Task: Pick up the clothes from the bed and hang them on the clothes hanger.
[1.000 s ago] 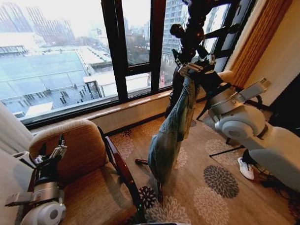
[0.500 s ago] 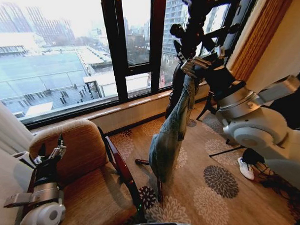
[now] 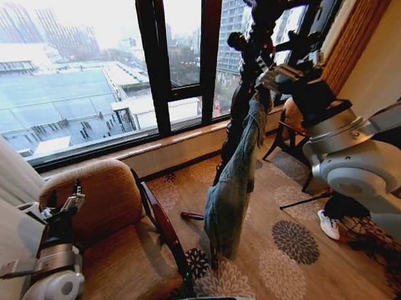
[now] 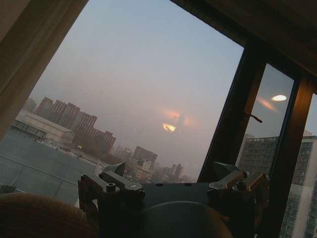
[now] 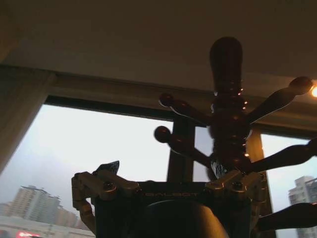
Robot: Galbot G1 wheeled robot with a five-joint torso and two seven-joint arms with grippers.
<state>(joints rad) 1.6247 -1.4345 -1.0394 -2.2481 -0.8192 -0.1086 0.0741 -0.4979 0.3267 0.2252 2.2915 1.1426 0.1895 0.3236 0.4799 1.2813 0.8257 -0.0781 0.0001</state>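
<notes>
right tool (image 3: 272, 81) higher now — open near denim jacket (image 3: 236, 181) beside dark coat stand (image 3: 250, 49)

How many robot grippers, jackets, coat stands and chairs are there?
Grippers: 2, left gripper and right gripper
Denim jacket: 1
Coat stand: 1
Armchairs: 2
Total: 6

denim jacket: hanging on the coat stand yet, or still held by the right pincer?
Hanging on the coat stand. The denim jacket drapes straight down beside the coat stand, its collar at the right pincer; the pincer is open.
</notes>
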